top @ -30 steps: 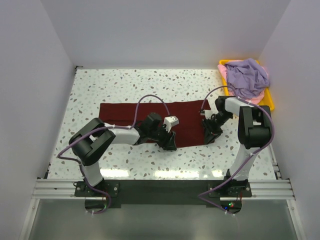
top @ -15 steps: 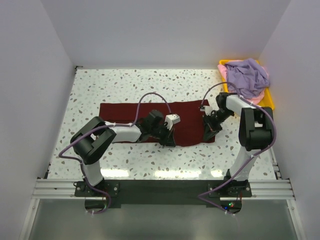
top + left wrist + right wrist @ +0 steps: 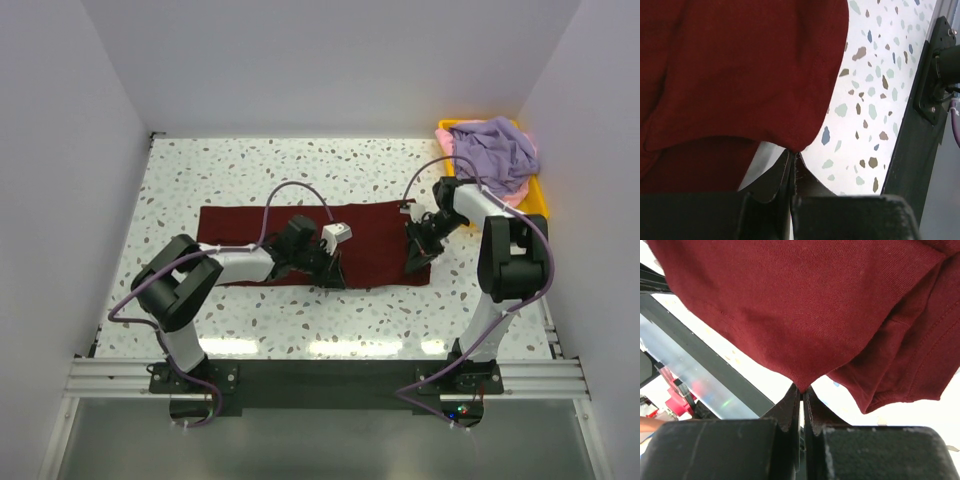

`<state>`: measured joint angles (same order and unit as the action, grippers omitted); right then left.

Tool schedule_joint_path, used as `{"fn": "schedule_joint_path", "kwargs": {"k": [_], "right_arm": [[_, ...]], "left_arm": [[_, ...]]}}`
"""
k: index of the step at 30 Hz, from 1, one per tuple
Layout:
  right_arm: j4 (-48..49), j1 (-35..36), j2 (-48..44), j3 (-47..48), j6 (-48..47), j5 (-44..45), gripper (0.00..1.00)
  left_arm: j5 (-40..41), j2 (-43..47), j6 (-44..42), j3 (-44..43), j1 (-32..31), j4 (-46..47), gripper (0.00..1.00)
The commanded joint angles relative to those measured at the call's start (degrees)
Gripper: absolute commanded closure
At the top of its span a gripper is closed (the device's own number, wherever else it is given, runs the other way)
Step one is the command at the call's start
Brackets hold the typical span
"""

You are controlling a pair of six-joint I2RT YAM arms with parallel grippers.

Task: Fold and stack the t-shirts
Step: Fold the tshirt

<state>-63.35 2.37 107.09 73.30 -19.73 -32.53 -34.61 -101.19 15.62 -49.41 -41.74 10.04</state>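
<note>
Both claws are pressed together on cloth. My left gripper (image 3: 791, 155) pinches the near hem of the maroon t-shirt (image 3: 375, 235), and my right gripper (image 3: 801, 390) pinches the same hem further to the right. In each wrist view the cloth hangs from the fingertips in a point, so the hem is lifted off the table (image 3: 200, 170).

The shirt lies as a long band across the middle of the table, with its far edge flat. Compared with one second ago, both grippers have moved away from the arm bases, toward the far side, and the near hem went with them. The right half of the band now looks narrower from near to far.

I judge this to be a straightening of the already folded band, with the near edge of the top layer lifted. It is not finished, because the hem is not yet laid down. The left end of the shirt is held by nobody, so it may drag and skew the fold line.

The lavender t-shirt (image 3: 492, 155) lies crumpled in the yellow tray (image 3: 543, 205) at the far right corner. Only an edge of the pale pink t-shirt (image 3: 522, 195) shows under it. Neither is folded, so most of the task remains.
</note>
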Motion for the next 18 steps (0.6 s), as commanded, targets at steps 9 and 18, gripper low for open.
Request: {"fn": "schedule_joint_path", "kwargs": {"k": [9, 18], "right_arm": [[-2.1, 0.4, -0.9, 6.3, -0.1, -1.8, 1.0], [-2.7, 0.3, 6.3, 22.0, 2.8, -3.2, 1.0]], "left_arm": [[-4.2, 3.6, -1.3, -1.6, 2.1, 1.2, 1.0], [-4.9, 0.9, -5.6, -10.3, 8.8, -1.9, 1.0]]}}
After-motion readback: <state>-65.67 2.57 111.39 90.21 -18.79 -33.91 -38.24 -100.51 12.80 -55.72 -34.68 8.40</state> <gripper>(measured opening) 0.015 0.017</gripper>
